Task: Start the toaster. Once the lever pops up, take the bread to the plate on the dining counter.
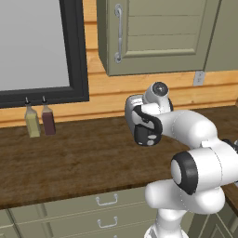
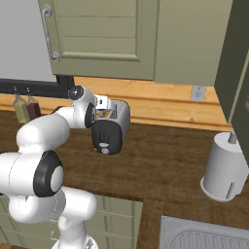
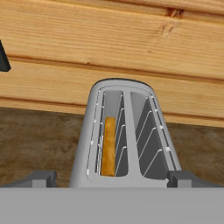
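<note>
The silver-grey toaster [image 1: 134,108] stands on a dark brown wood-grain countertop [image 1: 69,158] backed by light planks, its black end panel [image 2: 106,137] facing the robot. In the hand view I look down into the toaster [image 3: 124,135]; the bread [image 3: 108,146] sits upright and low in the left slot, and the right slot is bare. My gripper [image 3: 113,178] hovers just above the toaster's near end, open, its fingertips [image 3: 41,177] spread no wider than the toaster and holding nothing. A sliver of the bread [image 2: 104,113] shows beside the hand. The plate is out of view.
Two bottles [image 1: 39,121] stand at the back left under a dark-framed window [image 1: 37,46]. Green wall cabinets [image 1: 153,32] hang over the toaster. A grey cylinder holder [image 2: 224,165] stands to the right, with a sink [image 2: 204,238] in front of it and a wall outlet [image 2: 197,93] behind.
</note>
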Available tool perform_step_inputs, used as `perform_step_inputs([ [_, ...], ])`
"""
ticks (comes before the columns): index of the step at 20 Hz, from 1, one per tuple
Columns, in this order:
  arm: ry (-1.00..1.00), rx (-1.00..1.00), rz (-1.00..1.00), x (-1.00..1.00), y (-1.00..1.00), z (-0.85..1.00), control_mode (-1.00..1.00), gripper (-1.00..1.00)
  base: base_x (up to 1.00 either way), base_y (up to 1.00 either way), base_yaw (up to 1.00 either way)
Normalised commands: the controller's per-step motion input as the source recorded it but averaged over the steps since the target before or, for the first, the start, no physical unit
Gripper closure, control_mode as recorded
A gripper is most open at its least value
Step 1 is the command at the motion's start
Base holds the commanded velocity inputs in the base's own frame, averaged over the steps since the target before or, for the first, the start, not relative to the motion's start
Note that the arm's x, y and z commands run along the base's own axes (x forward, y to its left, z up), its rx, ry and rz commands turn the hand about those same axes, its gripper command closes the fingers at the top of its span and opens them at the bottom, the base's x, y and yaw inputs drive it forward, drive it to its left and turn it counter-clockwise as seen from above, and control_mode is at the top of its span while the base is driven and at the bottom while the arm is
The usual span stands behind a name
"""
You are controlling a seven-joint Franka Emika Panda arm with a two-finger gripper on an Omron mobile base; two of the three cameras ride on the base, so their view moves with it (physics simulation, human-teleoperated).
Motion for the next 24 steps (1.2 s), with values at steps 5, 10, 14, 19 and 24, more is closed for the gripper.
perform_step_inputs([
  [5,0.00,0.00,0.00,0.00,0.00,0.00,-1.00,-1.00,0.00,0.00,0.00],
  [10,0.00,0.00,0.00,0.00,0.00,0.00,-1.00,-1.00,0.00,0.00,0.00],
  [14,0.00,0.00,0.00,0.00,0.00,0.00,-1.00,-1.00,0.00,0.00,0.00],
  [19,0.00,0.00,0.00,0.00,0.00,0.00,-1.00,-1.00,0.00,0.00,0.00],
  [24,0.00,0.00,0.00,0.00,0.00,0.00,-1.00,-1.00,0.00,0.00,0.00],
])
